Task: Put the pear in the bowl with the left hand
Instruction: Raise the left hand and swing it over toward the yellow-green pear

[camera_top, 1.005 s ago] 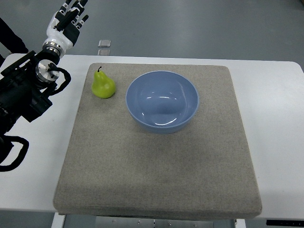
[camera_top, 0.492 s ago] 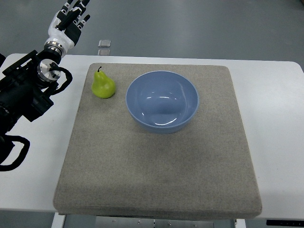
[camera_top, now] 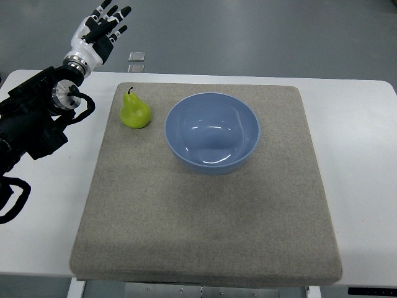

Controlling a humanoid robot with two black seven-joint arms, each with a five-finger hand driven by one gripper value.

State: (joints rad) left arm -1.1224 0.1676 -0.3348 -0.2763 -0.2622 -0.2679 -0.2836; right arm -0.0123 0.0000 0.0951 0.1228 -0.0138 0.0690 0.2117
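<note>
Felt-like grey mat bears glossy pear, round bowl.

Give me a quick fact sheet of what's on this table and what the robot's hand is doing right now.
pear: green, upright on the mat, just left of the bowl, not touching it
bowl: blue, empty, on the mat
mat: grey, covers most of the white table
left hand: fingers spread, holds nothing, above the table's far left corner, away from the pear
right hand: out of view
task state: pear not yet picked up
</note>
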